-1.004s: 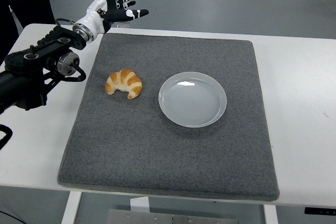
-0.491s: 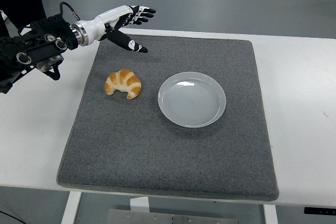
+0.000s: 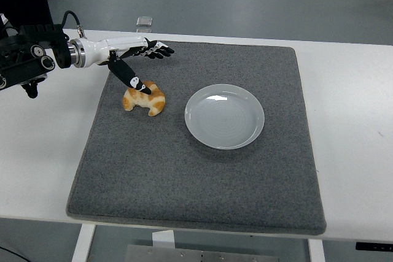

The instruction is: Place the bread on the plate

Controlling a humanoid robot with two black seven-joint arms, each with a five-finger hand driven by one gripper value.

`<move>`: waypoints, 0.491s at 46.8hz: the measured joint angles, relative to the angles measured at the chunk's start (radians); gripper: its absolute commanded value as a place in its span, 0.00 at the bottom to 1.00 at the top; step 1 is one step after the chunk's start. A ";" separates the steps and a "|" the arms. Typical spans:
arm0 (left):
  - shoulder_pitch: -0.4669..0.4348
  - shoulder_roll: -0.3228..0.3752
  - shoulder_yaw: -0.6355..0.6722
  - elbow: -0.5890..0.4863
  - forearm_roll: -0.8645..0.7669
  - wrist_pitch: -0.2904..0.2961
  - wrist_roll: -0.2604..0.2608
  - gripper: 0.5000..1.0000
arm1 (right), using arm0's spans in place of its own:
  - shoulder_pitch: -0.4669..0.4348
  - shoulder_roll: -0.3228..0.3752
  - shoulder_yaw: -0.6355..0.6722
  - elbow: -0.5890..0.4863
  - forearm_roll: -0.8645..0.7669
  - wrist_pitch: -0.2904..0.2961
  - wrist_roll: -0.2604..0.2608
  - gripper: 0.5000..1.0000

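Observation:
A golden croissant (image 3: 149, 100) lies on the grey mat (image 3: 196, 170), left of the round white plate (image 3: 225, 116), which holds nothing. My left hand (image 3: 142, 65) reaches in from the left just above the croissant, open. Its fingers (image 3: 158, 50) stretch out beyond the bread, and the thumb (image 3: 128, 77) points down toward the croissant's top, close over it. I cannot tell whether the thumb touches it. The right arm is out of view.
The grey mat covers most of the white table (image 3: 356, 102). A small clear object (image 3: 145, 22) lies on the floor beyond the far table edge. My left forearm (image 3: 37, 59) hangs over the table's left part.
My left hand has dropped from high behind the mat's far left corner, turned palm down, and now hovers right above the croissant. The croissant and plate have not moved.

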 measured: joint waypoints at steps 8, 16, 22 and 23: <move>0.000 0.042 0.000 -0.019 0.068 -0.046 0.001 1.00 | 0.000 0.000 0.000 0.000 0.000 0.000 0.000 0.90; -0.002 0.069 -0.003 -0.042 0.151 -0.063 0.001 0.99 | 0.000 0.000 0.000 0.000 0.000 0.000 0.000 0.90; -0.002 0.061 -0.004 -0.036 0.170 -0.049 0.004 0.99 | 0.000 0.000 0.000 0.000 0.000 0.000 0.000 0.90; -0.002 0.060 -0.004 -0.034 0.173 -0.044 0.006 0.99 | 0.000 0.000 0.000 0.000 0.000 0.000 0.000 0.90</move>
